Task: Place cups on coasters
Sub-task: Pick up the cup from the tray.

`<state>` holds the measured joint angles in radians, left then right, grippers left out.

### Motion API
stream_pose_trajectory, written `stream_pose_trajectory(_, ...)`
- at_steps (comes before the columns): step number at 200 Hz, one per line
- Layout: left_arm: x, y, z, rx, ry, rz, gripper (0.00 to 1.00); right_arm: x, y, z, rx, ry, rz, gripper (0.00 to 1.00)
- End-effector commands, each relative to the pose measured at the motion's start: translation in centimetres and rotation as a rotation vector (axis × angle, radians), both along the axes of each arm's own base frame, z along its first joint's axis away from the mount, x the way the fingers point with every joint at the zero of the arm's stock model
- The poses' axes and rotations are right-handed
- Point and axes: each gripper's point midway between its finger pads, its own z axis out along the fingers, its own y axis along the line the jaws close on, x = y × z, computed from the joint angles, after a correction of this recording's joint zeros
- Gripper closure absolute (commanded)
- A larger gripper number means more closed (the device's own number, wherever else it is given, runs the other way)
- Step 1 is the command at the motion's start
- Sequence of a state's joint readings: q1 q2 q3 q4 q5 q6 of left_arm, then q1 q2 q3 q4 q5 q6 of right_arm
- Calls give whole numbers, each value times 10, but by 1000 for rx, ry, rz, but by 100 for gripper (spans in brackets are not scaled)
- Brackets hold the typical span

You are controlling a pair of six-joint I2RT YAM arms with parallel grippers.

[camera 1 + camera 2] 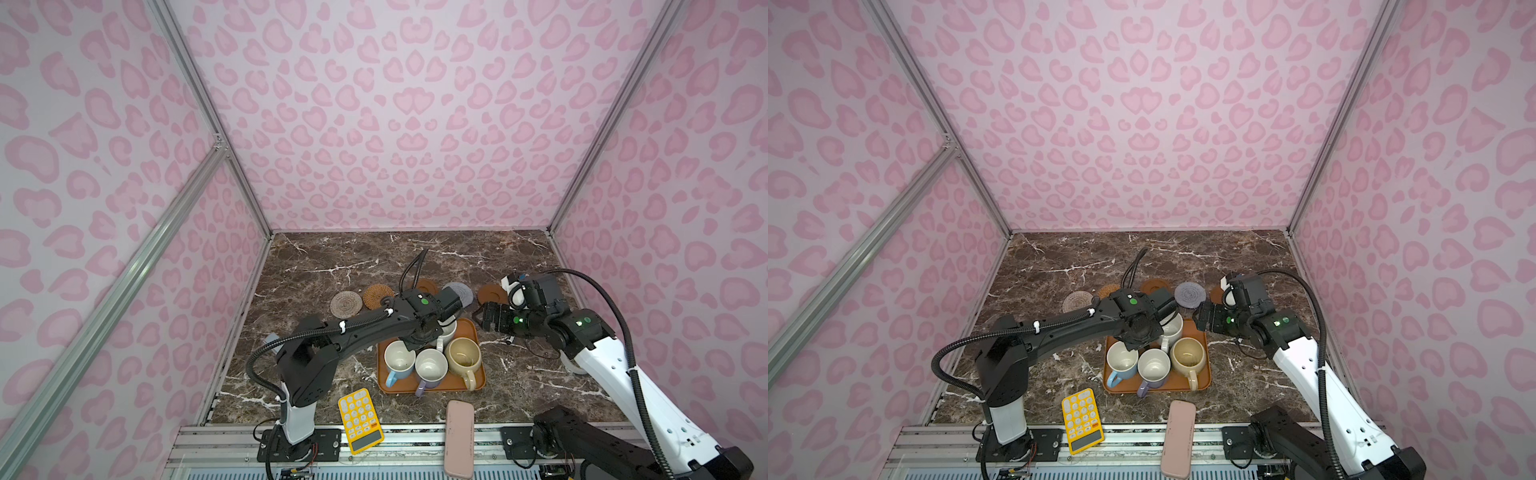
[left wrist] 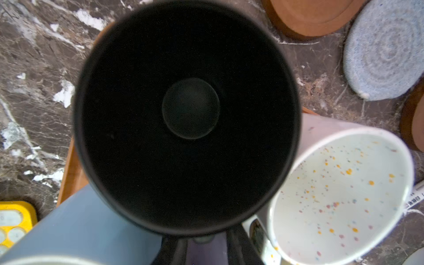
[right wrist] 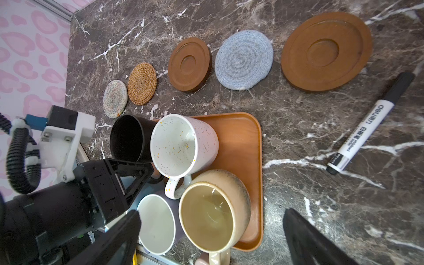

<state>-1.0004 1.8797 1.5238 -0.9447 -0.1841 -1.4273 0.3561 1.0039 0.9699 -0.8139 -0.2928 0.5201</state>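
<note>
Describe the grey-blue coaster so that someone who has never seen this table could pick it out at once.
On the dark marble table stands an orange-brown tray; look just beyond its far edge. There the grey-blue coaster lies between two brown wooden discs. Unlike those hard neighbours, it is soft, crocheted in rings and pale grey-blue.

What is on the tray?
Speckled mug, beige mug, lavender mug and blue mug stand on the tray. The black mug is at its corner; the left arm and speckled mug hide its base.
</note>
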Motion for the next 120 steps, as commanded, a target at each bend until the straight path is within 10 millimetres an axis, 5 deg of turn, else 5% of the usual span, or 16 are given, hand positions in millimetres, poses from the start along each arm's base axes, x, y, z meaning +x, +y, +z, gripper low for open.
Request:
stream_pose_trajectory(1,1,6,-3,33,-3,8,69,-2,0,-4,-5,8,11,1)
stream_pose_trajectory(120,0,8,-16,50,14,6,77,1,1,-9,3,7,3,1)
